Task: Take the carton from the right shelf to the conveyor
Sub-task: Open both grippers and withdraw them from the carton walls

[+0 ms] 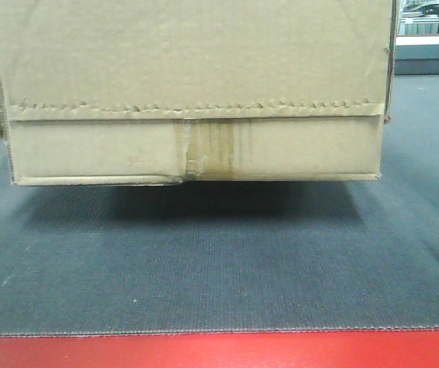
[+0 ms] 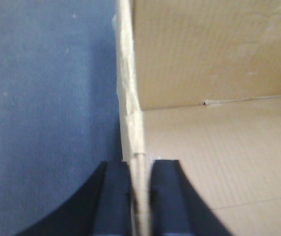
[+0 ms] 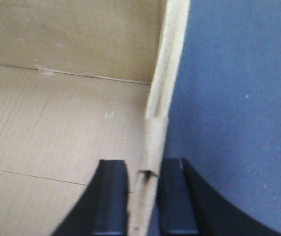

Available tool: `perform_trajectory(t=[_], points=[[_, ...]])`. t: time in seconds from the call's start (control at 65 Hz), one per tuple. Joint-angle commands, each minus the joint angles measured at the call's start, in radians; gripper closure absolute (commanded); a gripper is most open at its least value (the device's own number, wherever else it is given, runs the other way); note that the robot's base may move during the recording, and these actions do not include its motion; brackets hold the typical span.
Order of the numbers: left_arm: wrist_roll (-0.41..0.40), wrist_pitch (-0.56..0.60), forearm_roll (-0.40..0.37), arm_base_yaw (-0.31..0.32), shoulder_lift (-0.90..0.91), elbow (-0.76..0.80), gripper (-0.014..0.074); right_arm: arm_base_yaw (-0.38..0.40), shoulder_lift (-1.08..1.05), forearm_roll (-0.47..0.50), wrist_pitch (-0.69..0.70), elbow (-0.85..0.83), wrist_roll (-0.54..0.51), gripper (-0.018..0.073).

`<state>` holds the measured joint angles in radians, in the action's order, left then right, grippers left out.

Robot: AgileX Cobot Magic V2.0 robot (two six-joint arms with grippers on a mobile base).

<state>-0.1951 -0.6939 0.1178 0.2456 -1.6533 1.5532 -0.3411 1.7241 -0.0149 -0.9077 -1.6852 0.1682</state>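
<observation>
Pinching the carton (image 1: 193,77) by 2 opposite walls: left wall nipped in the left end effector (image 2: 140,169), right wall in the right end effector (image 3: 144,167), 1 finger inside and 1 outside each time. Hanging broadside over the conveyor bench (image 1: 219,284), long axis left to right, apparently just off it judging by the shadow (image 1: 196,201) beneath. Probably needs only a level lowering straight down, with neither arm nearer.

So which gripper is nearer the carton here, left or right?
Neither, it's a tie. The left gripper clamps the left side wall of the carton, one finger inside and one outside. The right gripper does the same on the opposite wall.
</observation>
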Motion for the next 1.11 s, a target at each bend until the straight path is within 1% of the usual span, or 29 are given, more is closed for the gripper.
perform_trajectory(t=[0.0, 0.015, 0.031, 0.046, 0.077, 0.092, 0.108, 0.123, 0.138, 0.308, 0.369, 0.431, 0.508, 0.569, 0.585, 0.631, 0.646, 0.708, 0.723, 0.738, 0.785, 0.892, 0.969, 1.092], points=[[0.006, 0.03, 0.027, -0.014, 0.001, 0.006, 0.0302, 0.019, 0.001, -0.06, 0.026, -0.007, -0.013, 0.0256], [0.006, 0.03, 0.029, -0.014, 0.001, 0.006, 0.0267, 0.019, 0.001, -0.06, 0.026, -0.01, -0.013, 0.0212], [0.006, 0.03, 0.029, -0.014, 0.003, 0.006, 0.021, 0.019, 0.001, -0.06, 0.026, -0.012, -0.013, 0.0168], [0.006, 0.03, 0.029, -0.014, 0.003, 0.006, 0.019, 0.019, -0.001, -0.062, 0.026, -0.011, -0.013, 0.0124], [0.006, 0.03, 0.032, -0.014, 0.004, 0.008, 0.0112, 0.019, -0.004, -0.062, 0.022, -0.013, -0.013, 0.0039], [0.006, 0.028, 0.032, -0.014, 0.009, 0.01, 0.0052, 0.019, -0.006, -0.062, 0.023, -0.015, -0.013, 0.0], [0.006, 0.023, 0.032, -0.014, 0.008, 0.013, 0.0014, 0.019, -0.007, -0.062, 0.022, -0.016, -0.013, -0.0022], [0.006, 0.018, 0.032, -0.014, 0.011, 0.015, -0.0023, 0.019, -0.012, -0.062, 0.02, -0.018, -0.013, -0.0015], [0.006, 0.013, 0.034, -0.014, 0.014, 0.02, -0.0028, 0.019, -0.015, -0.062, 0.02, -0.017, -0.013, -0.001], [0.006, -0.034, 0.042, -0.014, 0.089, 0.033, 0.0076, 0.02, -0.095, -0.062, 0.018, -0.02, -0.013, 0.0025], [0.006, -0.05, 0.049, -0.014, 0.126, 0.035, 0.0097, 0.02, -0.136, -0.062, 0.016, -0.02, -0.013, 0.0063], [0.006, -0.076, 0.053, -0.016, 0.171, 0.035, 0.0115, 0.02, -0.173, -0.062, 0.007, -0.02, -0.013, 0.0123], [0.006, -0.106, 0.053, -0.029, 0.218, 0.035, 0.015, 0.026, -0.215, -0.066, -0.013, -0.02, -0.013, 0.0241], [0.009, -0.127, 0.053, -0.046, 0.25, 0.033, 0.0207, 0.036, -0.242, -0.066, -0.035, -0.02, -0.013, 0.036], [0.013, -0.131, 0.053, -0.052, 0.257, 0.031, 0.0227, 0.041, -0.248, -0.066, -0.04, -0.02, -0.013, 0.0406], [0.026, -0.141, 0.053, -0.073, 0.282, 0.027, 0.0311, 0.058, -0.269, -0.066, -0.052, -0.013, -0.013, 0.0498], [0.029, -0.145, 0.05, -0.076, 0.285, 0.023, 0.0324, 0.064, -0.275, -0.066, -0.054, -0.007, -0.013, 0.0527], [0.043, -0.148, 0.046, -0.108, 0.313, 0.003, 0.0461, 0.092, -0.3, -0.066, -0.055, 0.023, -0.013, 0.0638], [0.043, -0.148, 0.046, -0.115, 0.32, -0.007, 0.0493, 0.099, -0.307, -0.066, -0.055, 0.033, -0.013, 0.0648], [0.045, -0.148, 0.046, -0.125, 0.329, -0.014, 0.0545, 0.106, -0.313, -0.066, -0.055, 0.049, -0.013, 0.0646], [0.047, -0.146, 0.044, -0.144, 0.348, -0.045, 0.0634, 0.128, -0.332, -0.066, -0.05, 0.082, -0.013, 0.0637], [0.074, -0.123, 0.041, -0.182, 0.402, -0.142, 0.0583, 0.175, -0.391, -0.066, -0.007, 0.234, -0.016, 0.0637], [0.087, -0.089, 0.035, -0.191, 0.446, -0.224, 0.0582, 0.193, -0.442, -0.066, 0.045, 0.342, -0.029, 0.0637], [0.087, -0.011, 0.035, -0.192, 0.529, -0.395, 0.0584, 0.194, -0.533, -0.068, 0.149, 0.537, -0.031, 0.0637]])
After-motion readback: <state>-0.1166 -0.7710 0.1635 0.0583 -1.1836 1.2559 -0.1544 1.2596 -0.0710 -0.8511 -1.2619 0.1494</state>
